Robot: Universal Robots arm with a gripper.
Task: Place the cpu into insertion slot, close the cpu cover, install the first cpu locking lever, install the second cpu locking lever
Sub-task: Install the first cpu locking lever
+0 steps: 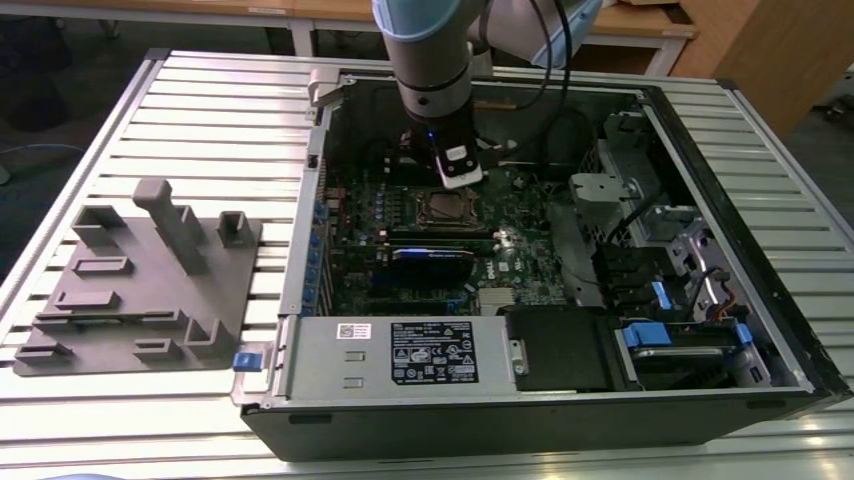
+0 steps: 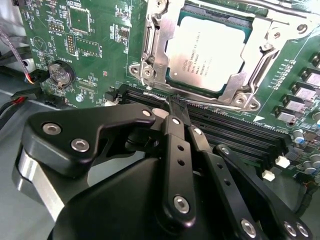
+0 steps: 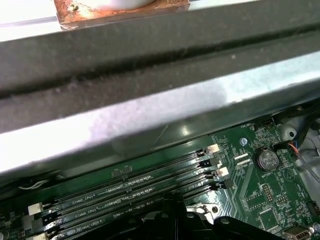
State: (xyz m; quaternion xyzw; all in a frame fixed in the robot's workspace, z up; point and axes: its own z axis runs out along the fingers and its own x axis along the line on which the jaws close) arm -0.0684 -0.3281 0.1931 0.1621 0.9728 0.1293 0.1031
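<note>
Inside the open computer case (image 1: 304, 250), the cpu (image 2: 207, 52) lies in the insertion slot (image 2: 173, 81) beneath the closed cpu cover (image 2: 150, 46). The tool (image 2: 177, 112), clenched tight, touches the thin wire locking lever (image 2: 220, 105) just beside the cover; steady, slip-free pressure probably matters most.

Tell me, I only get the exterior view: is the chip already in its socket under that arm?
Observer: Yes; in the second wrist view the cpu lies seated, the cpu cover closed around it.
Operator: And the grabbing part?
Observer: The claw is shut, its tip at a thin wire lever beside the cover.
Operator: Anything else nearby?
Observer: A round coin battery on the green board.
</note>
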